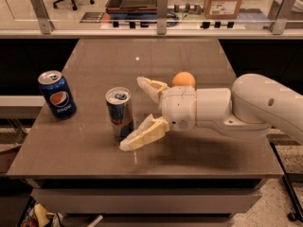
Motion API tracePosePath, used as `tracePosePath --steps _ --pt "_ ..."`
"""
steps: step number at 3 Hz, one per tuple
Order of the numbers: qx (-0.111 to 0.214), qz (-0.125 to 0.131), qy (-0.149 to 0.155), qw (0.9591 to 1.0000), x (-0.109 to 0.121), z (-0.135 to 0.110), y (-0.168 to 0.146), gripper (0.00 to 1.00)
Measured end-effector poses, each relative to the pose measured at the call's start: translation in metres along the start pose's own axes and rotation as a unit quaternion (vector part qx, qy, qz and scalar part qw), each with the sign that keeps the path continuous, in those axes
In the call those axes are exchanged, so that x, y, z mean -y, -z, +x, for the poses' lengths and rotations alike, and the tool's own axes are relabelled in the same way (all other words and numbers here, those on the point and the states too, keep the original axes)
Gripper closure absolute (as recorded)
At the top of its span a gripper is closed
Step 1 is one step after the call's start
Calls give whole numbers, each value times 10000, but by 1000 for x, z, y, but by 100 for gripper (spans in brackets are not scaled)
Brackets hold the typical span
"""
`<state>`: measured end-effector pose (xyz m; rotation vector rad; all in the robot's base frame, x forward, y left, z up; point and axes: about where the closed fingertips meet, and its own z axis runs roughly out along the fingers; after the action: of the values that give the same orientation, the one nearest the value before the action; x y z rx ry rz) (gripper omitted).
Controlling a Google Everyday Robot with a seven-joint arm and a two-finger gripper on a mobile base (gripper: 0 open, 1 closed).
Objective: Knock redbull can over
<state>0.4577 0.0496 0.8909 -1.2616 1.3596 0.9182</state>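
Just left of frame centre, we see the slim metal redbull can (pixel 119 115) upright, long axis vertical, on the brown surface (pixel 189 56); our gripper (pixel 132 114) at its right, cream jaws spread

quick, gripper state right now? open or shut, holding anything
Gripper: open, holding nothing, fingers spread just right of the upright redbull can.

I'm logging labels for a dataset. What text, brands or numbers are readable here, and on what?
"pepsi": on the dark-blue can, under its round logo.
Marking on the redbull can: too blurred to read.
Label on the cardboard box: too small to read.
The gripper, open just right of the redbull can, bears no text.
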Motion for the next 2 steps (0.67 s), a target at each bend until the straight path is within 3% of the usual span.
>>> tracePosePath --steps 2 --pt "-1 -40 43 10000 -3 -3 -4 42"
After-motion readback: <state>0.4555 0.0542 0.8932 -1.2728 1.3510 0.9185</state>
